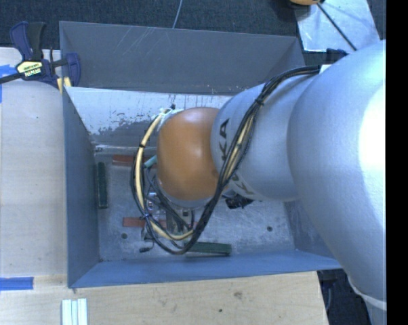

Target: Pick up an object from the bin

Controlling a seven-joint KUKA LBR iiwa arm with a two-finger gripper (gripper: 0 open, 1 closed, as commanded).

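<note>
My gripper is low in the left half of the bin, mostly hidden under the arm's orange dome and its cables. Just to its left a small reddish-brown flat piece lies on the bin floor. A dark green stick lies along the near wall, below and to the right of the gripper. No thing shows between the fingers.
A second dark green stick lies upright along the left wall. A short brown bar rests near the back left. The big grey arm covers the right half of the bin.
</note>
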